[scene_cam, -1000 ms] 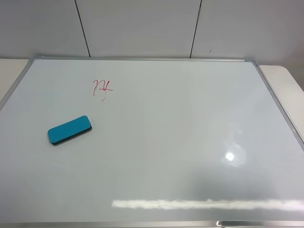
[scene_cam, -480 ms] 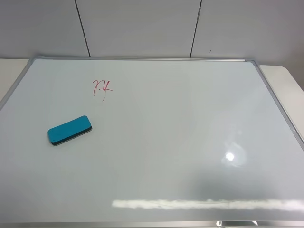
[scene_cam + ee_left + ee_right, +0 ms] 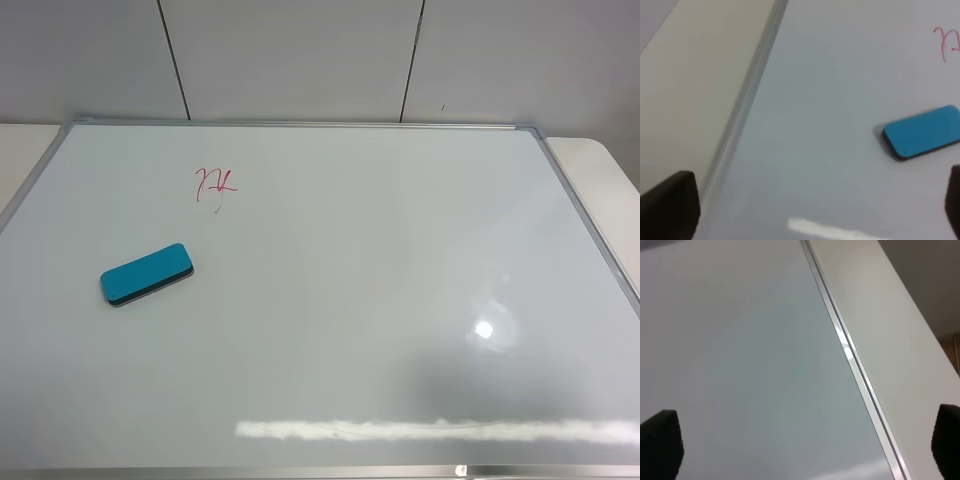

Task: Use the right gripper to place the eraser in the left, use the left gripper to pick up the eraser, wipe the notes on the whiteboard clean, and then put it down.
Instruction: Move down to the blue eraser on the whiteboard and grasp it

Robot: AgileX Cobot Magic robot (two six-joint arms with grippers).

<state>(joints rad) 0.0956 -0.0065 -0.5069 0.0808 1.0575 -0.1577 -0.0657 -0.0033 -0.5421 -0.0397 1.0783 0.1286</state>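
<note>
The teal-blue eraser (image 3: pixel 146 273) lies flat on the left part of the whiteboard (image 3: pixel 380 260), below the red notes (image 3: pixel 215 184). In the left wrist view the eraser (image 3: pixel 922 132) lies ahead of and to one side of my left gripper (image 3: pixel 812 210), apart from it, with part of the notes (image 3: pixel 945 42) beyond. The left gripper's fingertips (image 3: pixel 670 205) stand wide apart, open and empty. My right gripper (image 3: pixel 804 445) is open and empty over the board's right frame (image 3: pixel 850 355). Neither gripper shows in the exterior high view.
The board's silver frame (image 3: pixel 300 124) runs along the back, with a grey panelled wall (image 3: pixel 300 50) behind it. A beige tabletop (image 3: pixel 610 190) shows beyond the right frame and beyond the left frame (image 3: pixel 690 100).
</note>
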